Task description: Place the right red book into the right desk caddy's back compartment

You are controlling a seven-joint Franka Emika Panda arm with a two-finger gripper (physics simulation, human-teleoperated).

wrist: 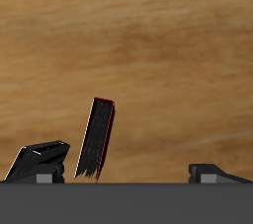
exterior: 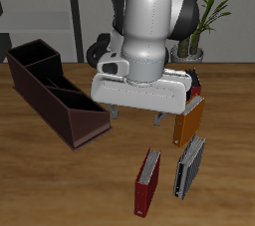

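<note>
No text, label, brand, number or sign can be read in either view. The covers and spines of the books show no readable lettering, the desk caddy's walls are bare, and the robot arm's white casing carries no legible marking.

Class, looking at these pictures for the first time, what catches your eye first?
The big white robot arm fills the middle, its gripper hanging above the wooden table. Beside it stands a long dark desk caddy; nearer the front edge lies a bright red book among other books.
</note>
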